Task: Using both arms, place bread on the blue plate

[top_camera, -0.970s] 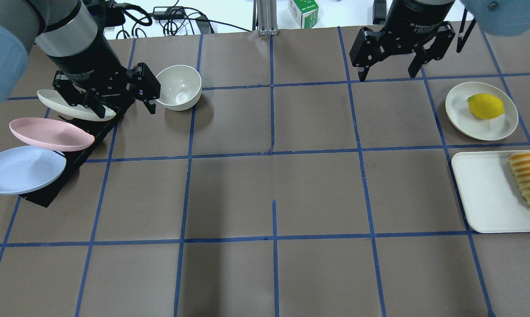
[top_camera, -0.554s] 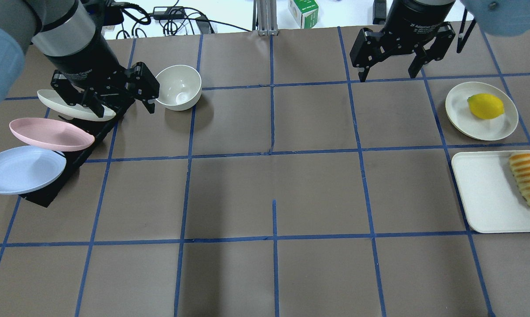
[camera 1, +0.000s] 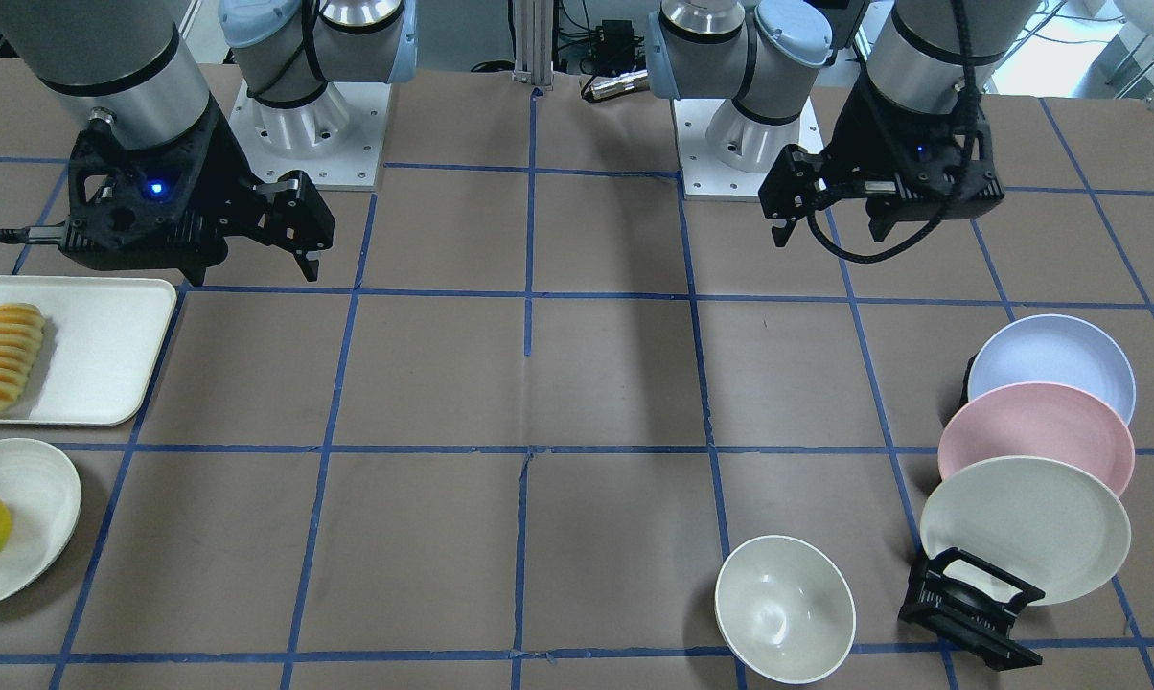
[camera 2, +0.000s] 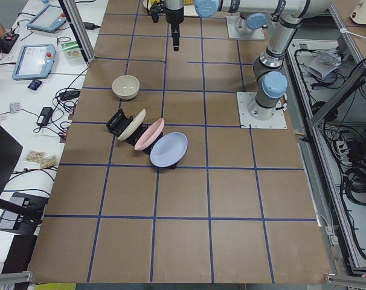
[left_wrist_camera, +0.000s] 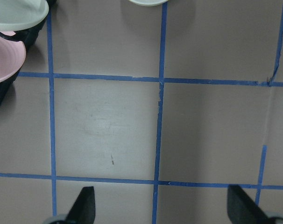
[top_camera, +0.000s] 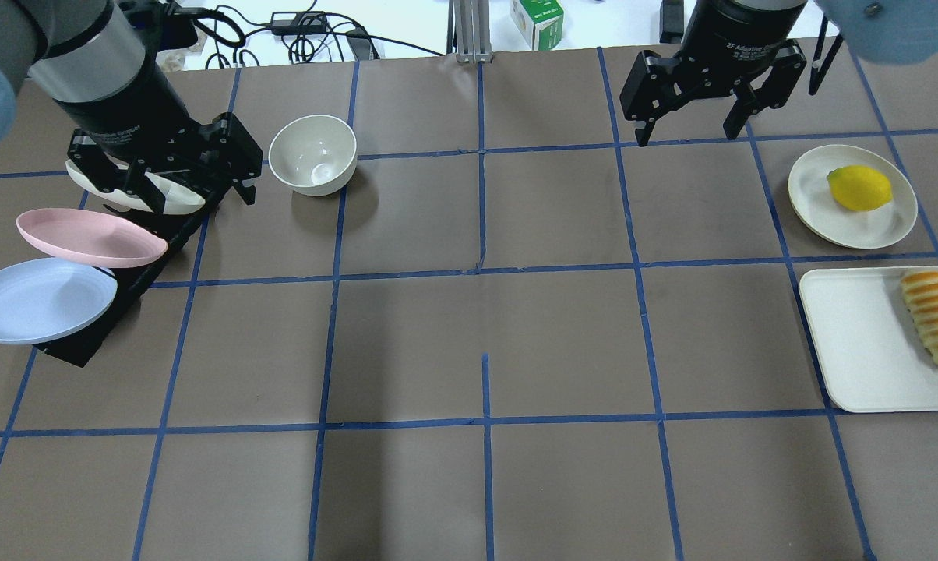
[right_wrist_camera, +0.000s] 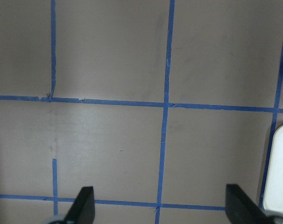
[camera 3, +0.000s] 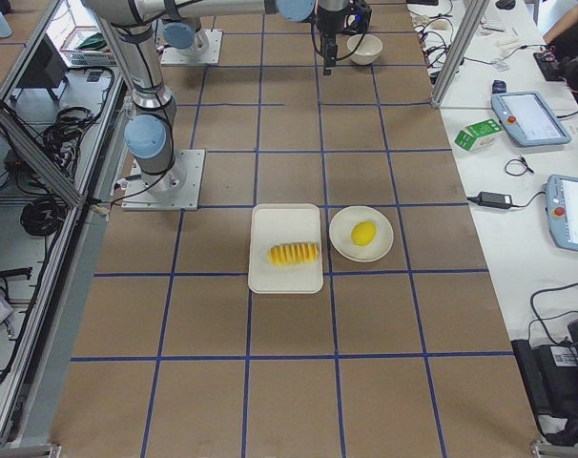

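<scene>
The bread [top_camera: 936, 318] lies on a white tray [top_camera: 858, 343] at the right edge; it also shows in the front view [camera 1: 2, 356]. The blue plate [top_camera: 40, 300] leans in a black rack [top_camera: 79, 351] at the left, nearest the robot, and shows in the front view [camera 1: 1051, 359]. My left gripper [top_camera: 202, 201] is open and empty, high above bare table to the right of the rack. My right gripper [top_camera: 684, 134] is open and empty, high over the near part of the table, well away from the bread. Both wrist views show only bare table between spread fingers.
A pink plate [top_camera: 87, 238] stands in the rack between the blue and off-white plates. A white bowl [top_camera: 313, 154] sits beyond the left gripper. A lemon [top_camera: 858, 187] lies on a small off-white plate [top_camera: 819, 202] beyond the tray.
My left gripper has moved left, still high over bare table. My right gripper has barely moved. Nothing was grasped.
</scene>
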### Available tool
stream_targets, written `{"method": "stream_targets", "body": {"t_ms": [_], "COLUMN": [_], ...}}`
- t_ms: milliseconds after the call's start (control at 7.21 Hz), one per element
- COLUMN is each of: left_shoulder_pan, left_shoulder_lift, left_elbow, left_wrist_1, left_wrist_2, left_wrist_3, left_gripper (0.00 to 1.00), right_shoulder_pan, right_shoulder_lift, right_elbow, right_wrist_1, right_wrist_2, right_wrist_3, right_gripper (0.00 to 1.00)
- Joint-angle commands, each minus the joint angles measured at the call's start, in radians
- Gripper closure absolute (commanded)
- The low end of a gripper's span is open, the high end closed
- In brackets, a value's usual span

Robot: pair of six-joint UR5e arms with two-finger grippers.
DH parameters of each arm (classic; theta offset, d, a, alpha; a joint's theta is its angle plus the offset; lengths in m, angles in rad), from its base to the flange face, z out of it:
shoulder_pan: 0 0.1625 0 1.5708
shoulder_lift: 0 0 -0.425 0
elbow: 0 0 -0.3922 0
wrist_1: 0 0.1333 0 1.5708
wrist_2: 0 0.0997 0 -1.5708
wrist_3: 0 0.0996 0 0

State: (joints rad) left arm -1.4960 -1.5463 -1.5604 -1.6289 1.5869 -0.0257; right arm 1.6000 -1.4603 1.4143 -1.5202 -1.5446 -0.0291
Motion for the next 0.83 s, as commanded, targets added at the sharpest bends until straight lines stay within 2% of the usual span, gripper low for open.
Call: {"method": "stream_targets", "body": {"t_ms": [0, 139, 416, 554, 693], "left_shoulder_pan": [0.065, 0.11, 0.276, 0.372, 0.472], "left_shoulder_lift": [0.0, -0.006, 0.0, 0.0, -0.001], "left_elbow": [0.007, 0.011, 0.022, 0.022, 0.025], "left_wrist_1": [0.009, 0.042, 0.038, 0.038, 0.043], "left_wrist_2": [0.004, 0.007, 0.015, 0.037, 0.07], "left_wrist_3": [0.001, -0.002, 0.068, 0.176, 0.322], "left_gripper": [0.0, 0.0, 0.0, 0.0, 0.0], "right_shoulder_pan": [-0.003, -0.003, -0.014, -0.056, -0.105], "right_shoulder_lift": [0.0, 0.0, 0.0, -0.003, -0.024], "right_elbow": [0.0, 0.0, 0.002, 0.009, 0.038], "right_wrist_1": [0.002, 0.002, 0.009, 0.026, 0.032], "right_wrist_2": [-0.003, -0.003, -0.031, -0.102, -0.107], "right_wrist_3": [-0.002, -0.005, -0.021, -0.041, -0.07], "right_gripper": [0.0, 0.0, 0.0, 0.0, 0.0]}}
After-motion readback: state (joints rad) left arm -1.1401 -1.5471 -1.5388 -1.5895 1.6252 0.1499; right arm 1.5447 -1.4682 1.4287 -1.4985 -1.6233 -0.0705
